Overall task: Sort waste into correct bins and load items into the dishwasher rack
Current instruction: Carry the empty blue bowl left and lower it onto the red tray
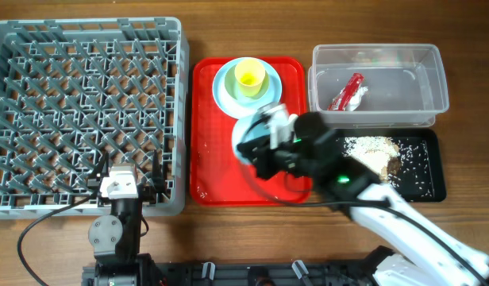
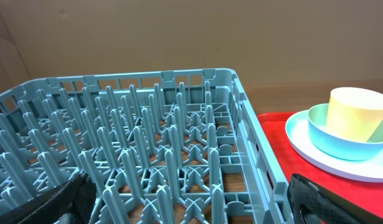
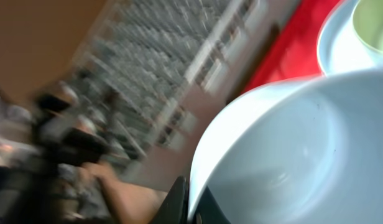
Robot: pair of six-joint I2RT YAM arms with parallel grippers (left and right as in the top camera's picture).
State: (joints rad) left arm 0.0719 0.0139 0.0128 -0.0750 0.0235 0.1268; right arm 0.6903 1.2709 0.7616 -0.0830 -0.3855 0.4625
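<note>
Two arms work at the desk. The right gripper hangs over the middle of the red tray, its fingers clamped on the rim of the small white bowl. The bowl is lifted and tilted, its hollow facing the wrist camera. That view is blurred.

At the tray's far edge sits the light blue plate. It carries the pale blue-green bowl, and the yellow cup stands inside that bowl.

The dishwasher rack fills the desk's left side, just beside the red tray, and only its pegs show inside it. The left gripper rests at the rack's near edge, close to its right corner, with its fingers spread wide and nothing between them.

At the far right corner stands the clear tub, holding the red wrapper with white paper against it. Just in front of the tub lies the black tray, with rice scraps scattered in it. The right arm crosses over the tray's left part.
</note>
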